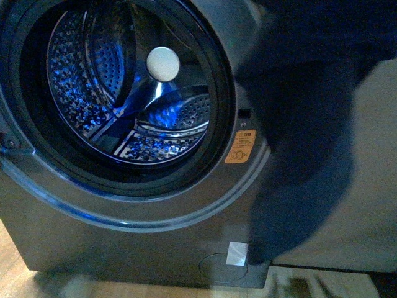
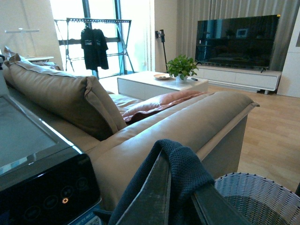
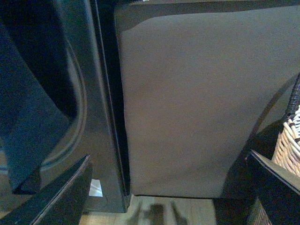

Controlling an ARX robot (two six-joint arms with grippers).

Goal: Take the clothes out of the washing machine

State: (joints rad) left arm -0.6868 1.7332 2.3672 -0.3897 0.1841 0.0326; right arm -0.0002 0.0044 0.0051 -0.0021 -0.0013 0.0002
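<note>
We see the washing machine (image 1: pixel 124 211) standing on the wood floor (image 1: pixel 12 267), its round opening showing the steel drum (image 1: pixel 124 93). A dark blue garment (image 1: pixel 304 155) hangs in the air before the machine's right front edge. Our left gripper (image 2: pixel 180 173) is closed on that garment, whose knit cloth drapes over the gripper's tips, with a wicker basket (image 2: pixel 258 197) near it. Our right gripper (image 3: pixel 168 157) is spread wide and holds nothing, low by the machine's right front corner, with the garment hanging off to one side, not touching it.
</note>
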